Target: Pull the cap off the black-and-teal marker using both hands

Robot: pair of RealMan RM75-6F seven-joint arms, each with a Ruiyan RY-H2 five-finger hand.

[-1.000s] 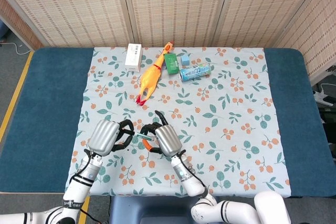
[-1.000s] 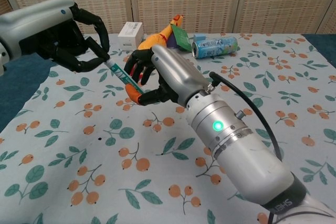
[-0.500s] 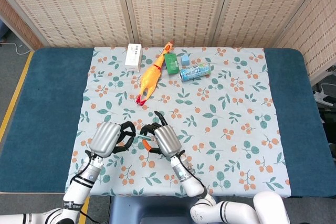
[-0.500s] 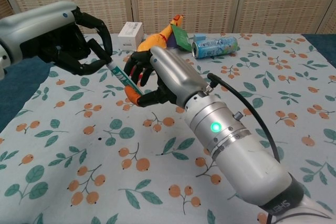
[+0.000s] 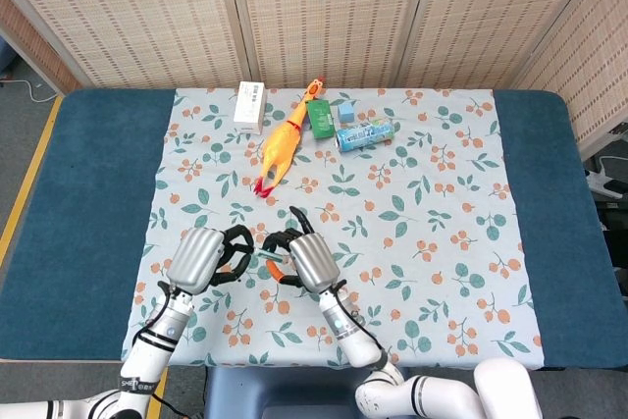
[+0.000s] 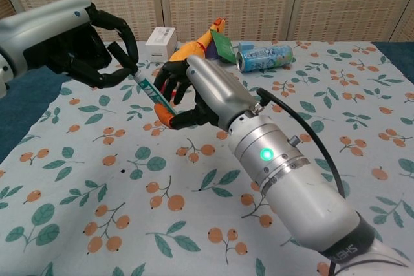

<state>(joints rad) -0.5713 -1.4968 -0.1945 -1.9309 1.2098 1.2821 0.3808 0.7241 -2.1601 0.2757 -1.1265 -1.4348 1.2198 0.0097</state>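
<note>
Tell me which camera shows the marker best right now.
Chest view: the marker runs in plain sight between the left hand and right hand, both gripping it. In the head view only a teal sliver shows between them.

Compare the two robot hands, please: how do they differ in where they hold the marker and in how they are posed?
The left hand grips the upper, black end of the marker; the right hand pinches its lower end. The left hand's fingers curl closed around it, while the right hand keeps some fingers spread upward. Both hold the same tilted marker above the floral cloth.
</note>
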